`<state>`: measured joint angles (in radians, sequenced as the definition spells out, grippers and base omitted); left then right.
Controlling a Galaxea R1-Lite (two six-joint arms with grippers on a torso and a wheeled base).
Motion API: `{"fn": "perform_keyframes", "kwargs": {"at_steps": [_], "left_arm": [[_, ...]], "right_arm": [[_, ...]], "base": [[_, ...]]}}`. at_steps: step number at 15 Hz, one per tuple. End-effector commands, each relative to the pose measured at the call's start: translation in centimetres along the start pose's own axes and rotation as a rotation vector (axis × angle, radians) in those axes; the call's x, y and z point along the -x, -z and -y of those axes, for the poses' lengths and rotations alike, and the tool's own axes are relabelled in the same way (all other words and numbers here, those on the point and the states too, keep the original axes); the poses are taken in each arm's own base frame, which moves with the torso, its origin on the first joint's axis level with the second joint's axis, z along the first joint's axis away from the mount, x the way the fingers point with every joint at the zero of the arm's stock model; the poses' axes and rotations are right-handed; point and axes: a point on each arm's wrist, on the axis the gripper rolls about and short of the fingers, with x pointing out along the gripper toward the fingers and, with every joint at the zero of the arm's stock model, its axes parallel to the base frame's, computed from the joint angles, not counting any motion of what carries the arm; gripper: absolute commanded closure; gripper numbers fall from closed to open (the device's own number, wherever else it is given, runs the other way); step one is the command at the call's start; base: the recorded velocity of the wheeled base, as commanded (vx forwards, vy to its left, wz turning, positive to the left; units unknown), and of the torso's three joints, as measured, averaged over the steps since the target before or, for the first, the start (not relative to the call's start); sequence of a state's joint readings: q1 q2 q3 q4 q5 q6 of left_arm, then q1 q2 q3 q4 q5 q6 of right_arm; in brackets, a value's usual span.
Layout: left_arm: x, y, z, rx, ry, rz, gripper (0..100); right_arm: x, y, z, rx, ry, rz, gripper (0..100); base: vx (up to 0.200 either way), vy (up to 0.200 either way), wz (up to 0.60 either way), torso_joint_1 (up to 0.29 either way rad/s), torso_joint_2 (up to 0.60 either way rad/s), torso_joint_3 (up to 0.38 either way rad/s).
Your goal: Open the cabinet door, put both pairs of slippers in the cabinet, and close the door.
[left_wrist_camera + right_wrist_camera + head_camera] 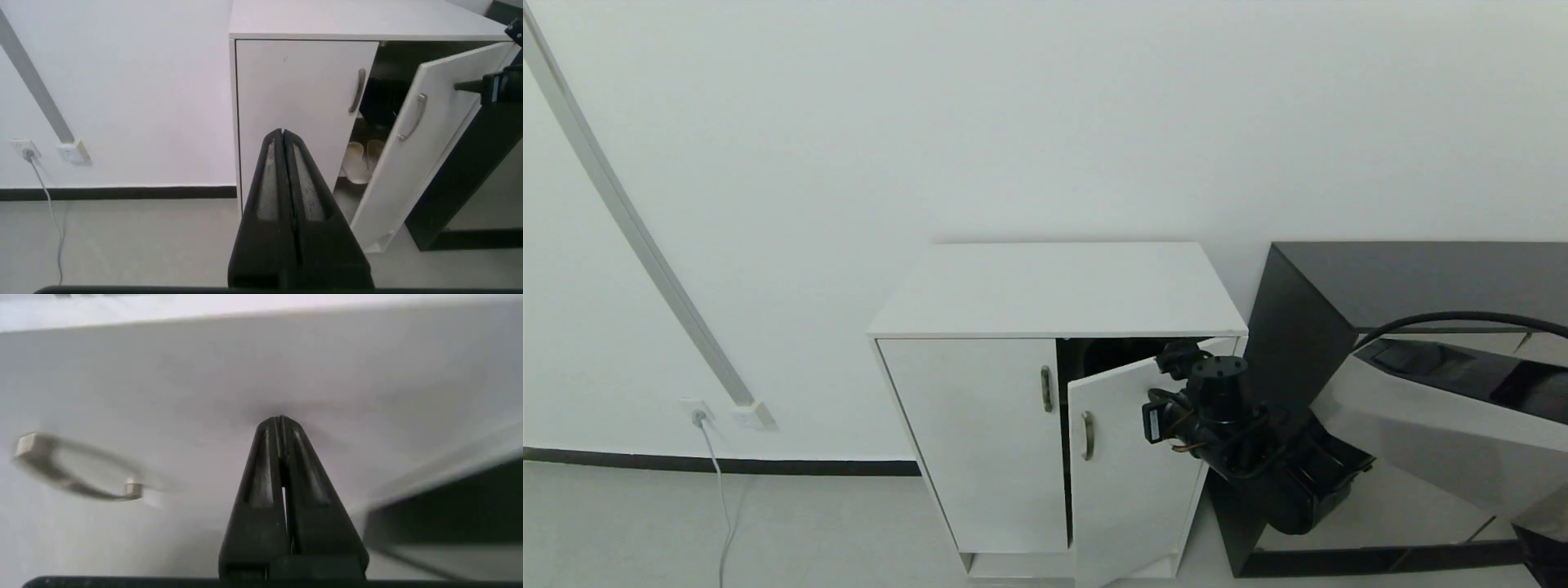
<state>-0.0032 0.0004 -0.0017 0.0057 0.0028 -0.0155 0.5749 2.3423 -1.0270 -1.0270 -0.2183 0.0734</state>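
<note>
White cabinet (1054,294), right door (1131,482) ajar: closing stage.
Lower centre of the head frame. Boxy, with flat matte white panels; the door carries a slim curved metal handle (1087,435). Pale slippers (364,161) lie inside, one pair seen, a second not discernible. Right end effector (281,425) is pressed together, its tip at the door's face, seemingly touching. Left end effector (282,135) is likewise closed and empty, facing the cabinet. Judged: loading apparently done, door not yet shut.
</note>
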Motion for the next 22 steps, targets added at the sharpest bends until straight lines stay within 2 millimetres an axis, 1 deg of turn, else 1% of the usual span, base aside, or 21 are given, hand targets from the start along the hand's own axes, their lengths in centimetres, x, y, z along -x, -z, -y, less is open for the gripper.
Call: {"fn": "perform_keyframes", "kwargs": {"at_steps": [1, 6, 10, 14, 22], "left_arm": [[0.0, 0.0, 0.0, 0.0, 0.0, -0.002, 100], [0.0, 0.0, 0.0, 0.0, -0.002, -0.002, 100], [0.0, 0.0, 0.0, 0.0, 0.0, -0.002, 100], [0.0, 0.0, 0.0, 0.0, 0.0, -0.002, 100], [0.0, 0.0, 0.0, 0.0, -0.002, -0.002, 100]], "right_arm": [[-0.7, 1.1, 0.0, 0.001, 0.002, -0.001, 100], [-1.9, 0.8, 0.3, -0.021, 0.011, 0.082, 100], [-2.3, 0.8, 0.4, -0.026, 0.013, 0.102, 100], [-3.1, 0.5, 1.7, -0.037, 0.041, 0.124, 100], [-4.0, 0.4, 2.6, -0.045, 0.066, 0.141, 100]], "base": [[0.0, 0.0, 0.0, 0.0, 0.0, 0.0], [0.0, 0.0, 0.0, 0.0, 0.0, 0.0], [0.0, 0.0, 0.0, 0.0, 0.0, 0.0], [0.0, 0.0, 0.0, 0.0, 0.0, 0.0], [0.0, 0.0, 0.0, 0.0, 0.0, 0.0]]}}
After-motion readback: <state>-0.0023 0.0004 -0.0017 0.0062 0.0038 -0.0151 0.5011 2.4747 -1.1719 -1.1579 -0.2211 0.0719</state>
